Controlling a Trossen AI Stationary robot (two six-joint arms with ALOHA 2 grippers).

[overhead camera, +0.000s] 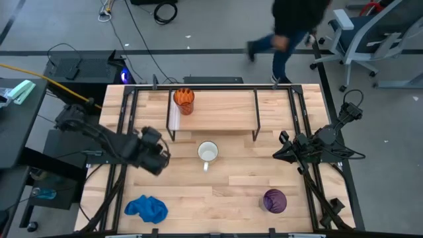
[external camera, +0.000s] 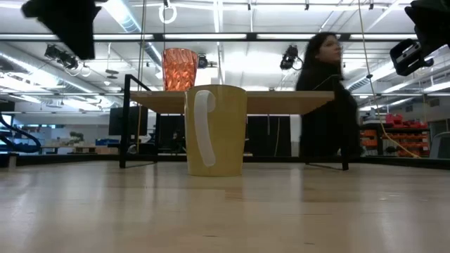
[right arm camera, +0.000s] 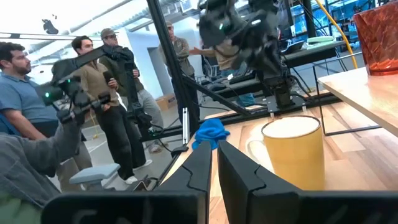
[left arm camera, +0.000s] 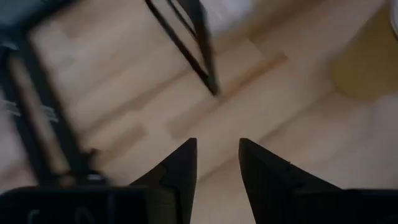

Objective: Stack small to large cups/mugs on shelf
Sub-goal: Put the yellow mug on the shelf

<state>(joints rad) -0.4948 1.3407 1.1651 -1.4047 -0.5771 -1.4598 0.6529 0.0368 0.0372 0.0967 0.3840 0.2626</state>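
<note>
The orange swirl cup [overhead camera: 184,100] stands upright on the left end of the light-wood shelf [overhead camera: 218,116]; it also shows in the low view [external camera: 180,69]. The yellow mug [overhead camera: 207,152] stands on the table just in front of the shelf, its handle toward the near edge. The purple tumbler [overhead camera: 274,200] stands upright near the table's front right. My left gripper [left arm camera: 217,148] is open and empty above the table, left of the mug. My right gripper [right arm camera: 214,149] is shut and empty, hovering at the right, pointing toward the mug [right arm camera: 298,155].
A crumpled blue cloth [overhead camera: 147,208] lies at the table's front left. The shelf's thin black legs [left arm camera: 205,62] stand close to my left gripper. Several people stand beyond the table's left side [right arm camera: 93,93], and one person walks behind the far edge [overhead camera: 291,26].
</note>
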